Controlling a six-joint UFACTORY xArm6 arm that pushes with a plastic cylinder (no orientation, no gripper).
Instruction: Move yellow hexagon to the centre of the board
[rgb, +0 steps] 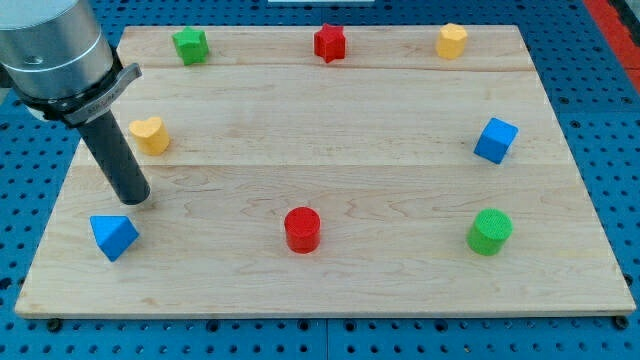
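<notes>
Sitting at the top-right corner of the wooden table (330, 120), the yellow hexagon (451, 41) is a small, chunky block with faceted sides, a flat pale top and an orange-tinted lower edge, standing upright and apart from everything else. From it, the red star (329, 42) lies well to the view's left along the same top edge, and the green star-like block (190, 45) farther left still. The blue cube (495, 140) is below the hexagon toward the view's bottom, the green cylinder (489, 231) lower again. Far across the table from the hexagon, my tip (134, 199), a bare rod that grasps nothing, rests between the yellow heart (149, 134) and the blue triangular block (113, 236). The red cylinder (302, 229) stands near the bottom edge.
</notes>
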